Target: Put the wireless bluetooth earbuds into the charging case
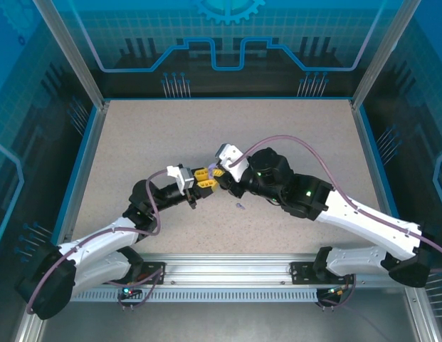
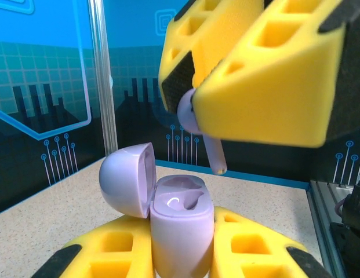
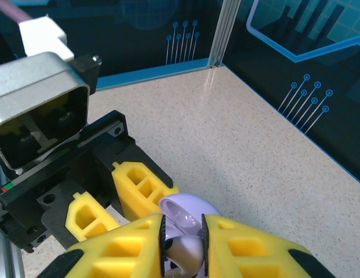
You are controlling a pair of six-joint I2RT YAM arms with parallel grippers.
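Fingers of the left tool (image 2: 182, 249), nearest the left wrist camera, are clamped on the lavender charging case (image 2: 181, 214). It stands upright between them, clear of the worktop (image 2: 266, 200). Judgement: gripping the body low leaves the top free and steadies the case for an insertion from above.

Lid (image 2: 128, 179) is swung open to the left on its hinge, so the moulded wells face up. One well reflects light. I cannot tell whether the other is already filled.

Just above and slightly right of the case, the right tool (image 2: 191, 98) is closed on the head of a lavender earbud (image 2: 214, 152). The stem hangs down and is not yet touching the case. Judgement: pinching the bulb leaves the stem bare so it can lead into a well. The remaining step is lateral alignment and a short descent — the risk is the stem catching the rim.

Top view: both tools meet mid-worktop. A small pale object (image 1: 238, 205) lies just beside them, possibly another earbud — too small to say.
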